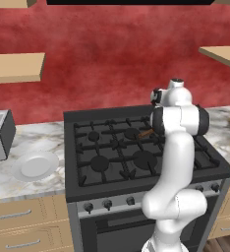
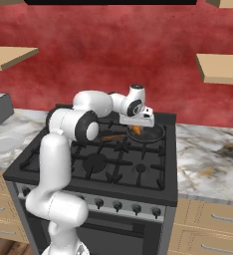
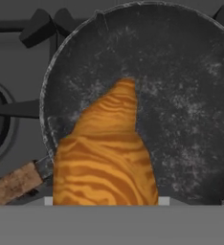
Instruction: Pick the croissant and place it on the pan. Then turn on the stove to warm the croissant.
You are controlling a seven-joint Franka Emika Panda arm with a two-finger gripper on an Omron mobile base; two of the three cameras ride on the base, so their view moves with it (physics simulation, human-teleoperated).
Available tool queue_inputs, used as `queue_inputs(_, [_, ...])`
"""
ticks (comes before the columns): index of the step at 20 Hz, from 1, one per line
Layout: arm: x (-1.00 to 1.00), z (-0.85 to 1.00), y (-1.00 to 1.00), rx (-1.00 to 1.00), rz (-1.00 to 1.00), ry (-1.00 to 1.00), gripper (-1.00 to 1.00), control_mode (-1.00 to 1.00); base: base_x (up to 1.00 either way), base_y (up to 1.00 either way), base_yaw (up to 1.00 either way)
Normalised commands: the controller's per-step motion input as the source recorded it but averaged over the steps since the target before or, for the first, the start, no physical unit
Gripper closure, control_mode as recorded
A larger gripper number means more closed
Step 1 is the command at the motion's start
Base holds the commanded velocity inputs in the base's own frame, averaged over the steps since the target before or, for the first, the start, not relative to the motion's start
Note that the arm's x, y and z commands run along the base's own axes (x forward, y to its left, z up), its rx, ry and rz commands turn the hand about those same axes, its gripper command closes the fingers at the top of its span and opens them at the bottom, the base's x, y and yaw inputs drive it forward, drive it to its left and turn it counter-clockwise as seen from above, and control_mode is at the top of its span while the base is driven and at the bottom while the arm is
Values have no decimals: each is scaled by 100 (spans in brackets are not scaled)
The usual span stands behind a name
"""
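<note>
The croissant is being held by the gripper above the pan, with its tapered tip pointing toward the middle of the dark pan floor in the hand view; the fingers themselves are being hidden there behind the pastry, but the orange-brown piece is seen clamped just beneath the hand in the right base view, hanging over the pan's left part. The pan is being carried on a rear burner of the stove, its brown wooden handle lying across the grates toward the arm's side; in the left base view the handle is showing just beside the white arm. Whether the croissant is touching the pan floor cannot be told. The row of dark knobs along the silver front of the stove is being left free, well apart from the hand. To the left of the stove, a round white plate is resting on the marbled counter, and a silver toaster is standing behind it near the red wall. Wooden shelves are being shown on the wall at either side.
</note>
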Motion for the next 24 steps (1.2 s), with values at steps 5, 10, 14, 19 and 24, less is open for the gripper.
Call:
queue_inputs(5, [29,0,-16,2,0,0,100,-100,0,0,0])
queue_inputs(10, [28,-4,-17,2,0,0,100,-100,0,0,0])
queue_inputs(14, [16,-17,-5,0,0,0,100,-100,0,0,0])
queue_inputs(19, [15,-36,0,0,0,1,100,-100,0,0,0])
queue_inputs(24, [17,-31,-4,0,0,1,100,-100,0,0,0])
